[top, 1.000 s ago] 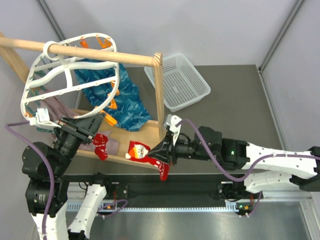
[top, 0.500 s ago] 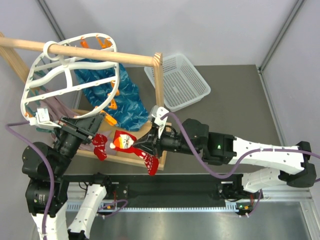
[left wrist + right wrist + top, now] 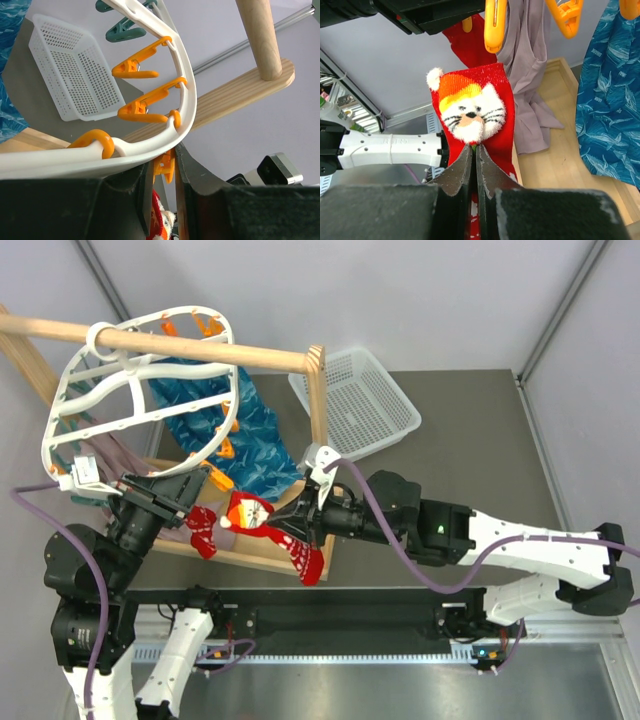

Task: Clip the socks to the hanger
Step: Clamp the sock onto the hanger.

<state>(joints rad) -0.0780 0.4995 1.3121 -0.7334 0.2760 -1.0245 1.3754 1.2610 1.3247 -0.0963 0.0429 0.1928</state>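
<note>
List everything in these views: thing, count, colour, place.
socks: two, red; one with a cat face in the right pincer, the other hanging by the left pincer
hanger: one, white, hooked on the rail
orange clips: several, on the hanger's rim
wooden rail stand: one, pale wood, table's left
blue cloth: at least one, teal-blue, under the hanger
mauve-grey cloth: one, beside the blue
mesh basket: one, white, right of the stand
table: one, dark grey
left pincer: shut on one orange clip
right pincer: shut on the cat sock
</note>
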